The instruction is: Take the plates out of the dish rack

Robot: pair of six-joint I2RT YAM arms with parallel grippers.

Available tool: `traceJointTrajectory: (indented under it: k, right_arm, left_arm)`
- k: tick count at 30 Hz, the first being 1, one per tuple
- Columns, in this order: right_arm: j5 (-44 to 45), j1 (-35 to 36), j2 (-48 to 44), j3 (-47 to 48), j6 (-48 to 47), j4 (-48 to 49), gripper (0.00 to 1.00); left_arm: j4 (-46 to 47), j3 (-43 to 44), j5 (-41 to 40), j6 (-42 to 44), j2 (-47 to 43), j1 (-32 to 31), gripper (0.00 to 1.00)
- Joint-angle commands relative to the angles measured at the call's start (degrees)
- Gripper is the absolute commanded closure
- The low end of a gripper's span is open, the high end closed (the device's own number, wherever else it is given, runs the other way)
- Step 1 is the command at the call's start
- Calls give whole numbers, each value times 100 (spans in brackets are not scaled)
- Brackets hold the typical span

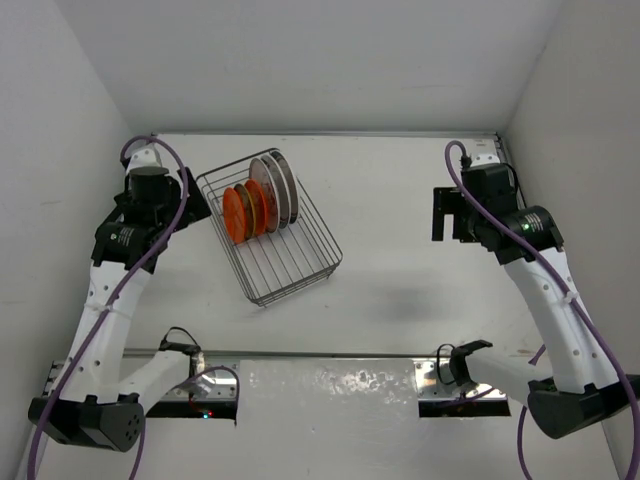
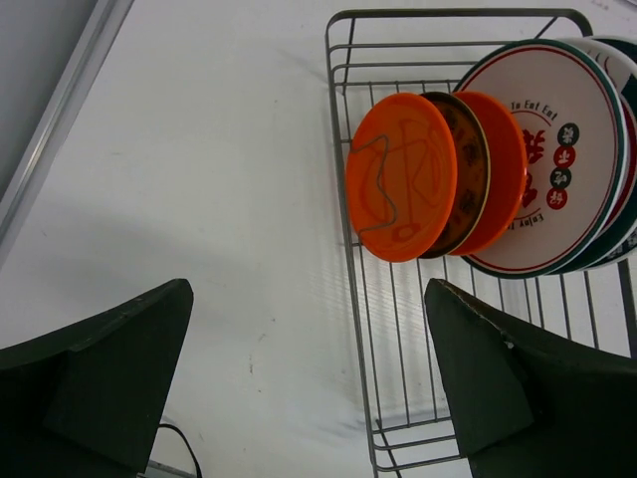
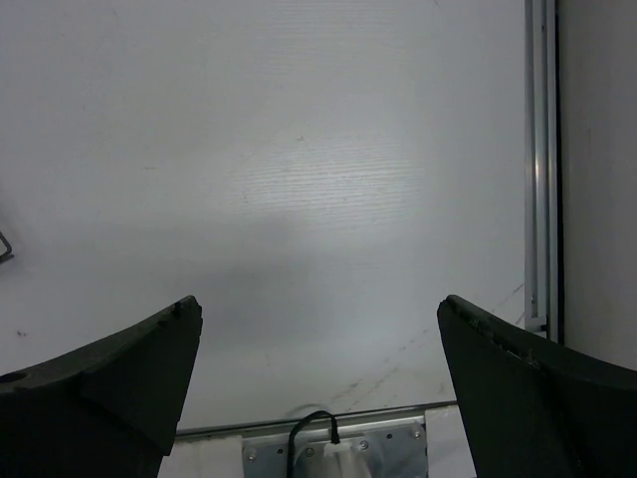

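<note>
Dark wire forms the rack [image 1: 290,262], which sits askew on the white bench [image 1: 400,290]. The left tool [image 1: 193,205] is at the rack's left side with its jaws spread wide, holding and touching nothing. In the left wrist view the left tool [image 2: 307,294] hangs above the rack's rim [image 2: 350,249], with one finger over bare bench and the other over the wire base.

The right tool [image 1: 440,215] is well to the right of the rack. It is just as wide open and empty. The right wrist view shows bench, its edge and a metal bracket with a black cable between the fingers of the right tool [image 3: 318,309].

All the plates [image 1: 262,198] stand on edge, packed together at the rack's far end. The near half of the rack is bare wire. Two small orange plates [image 2: 400,177] are in front. A darker brown face shows between them, and I cannot tell whether it is a separate plate. Behind them is a larger white plate [image 2: 567,110] with a teal-and-red rim band and red marks.

More rims show behind the white plate, but the picture edge cuts them off, so they cannot be counted. The rack's right side is cut off there too.
</note>
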Motion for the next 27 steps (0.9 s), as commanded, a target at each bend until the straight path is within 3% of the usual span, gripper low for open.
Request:
traceJointTrajectory:
  k: [1,6,9,13,19,20,23,27]
  right_arm:
    - [265,12,-71,140,119,-42,1]
    - [274,3,-98,60,75,-59,1]
    - [195,3,-107,-88,145,-50,1]
    - [212,12,-89,-168,285,-129,1]
    - [64,12,-238,-344,303,-174,1]
    - [28,12,-273,-396,338,-165,1]
    - [-60,3,-396,-546,409,-182,1]
    - [-69,12,-423,-573,391,-244,1]
  left_arm:
    - [59,302,180,-71,65,-55,0]
    - [164,575,801,-413,311,-55,0]
    - [637,663,1347,-1218,793,-247,0]
    - [973,1153,1043,-1854,1690,-1256,1]
    - [1579,1462,884,-2312,2701,-1470,17]
    - [1606,1532,814,-2321,2807,-1470,26]
    - [1483,1901,664,-2338,3334,-1470,37]
    - [1474,2104,488,-2268,3809,-1470,43]
